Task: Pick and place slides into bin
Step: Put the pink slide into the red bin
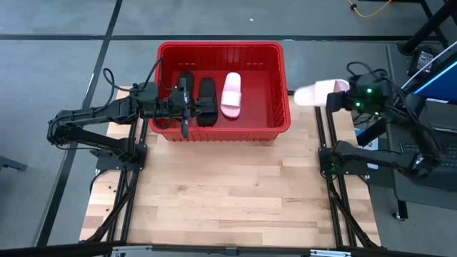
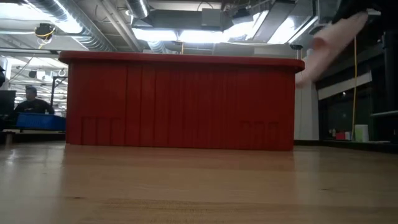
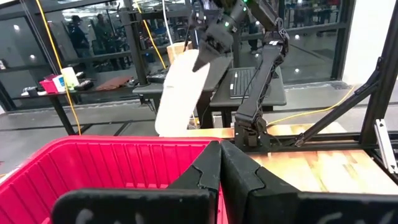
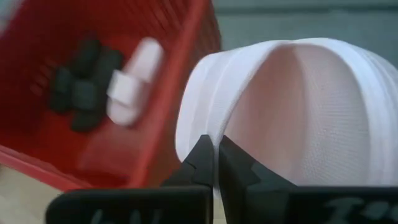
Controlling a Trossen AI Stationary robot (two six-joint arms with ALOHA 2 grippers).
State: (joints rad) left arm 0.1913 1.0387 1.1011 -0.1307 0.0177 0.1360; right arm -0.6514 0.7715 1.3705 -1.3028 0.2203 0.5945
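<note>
The red bin [image 1: 221, 89] stands at the table's far middle. It holds two black slides [image 1: 196, 100] and one pink slide [image 1: 230, 95], all lying flat on its floor. My right gripper [image 1: 337, 100] is right of the bin and above the table, shut on the second pink slide [image 1: 315, 93]. That slide also shows in the left wrist view [image 3: 180, 93] and, blurred, in the low view [image 2: 336, 34]. My left gripper [image 1: 189, 107] hangs shut and empty over the bin's left part, above the black slides; its fingers [image 3: 221, 165] touch nothing. My right gripper pinches the edge of the pink slide's ribbed strap [image 4: 208, 127] between its two fingers. The slide is lifted clear of the table and the bin. It hangs tilted from the gripper, its sole [image 3: 177, 106] slanting down toward the bin's right rim.
The bin's right wall [image 1: 285, 93] stands between the held slide and the slides inside. Bare wooden table [image 1: 228, 193] lies in front of the bin. Beyond the table are arm stands, desks and people in the room [image 2: 28, 102].
</note>
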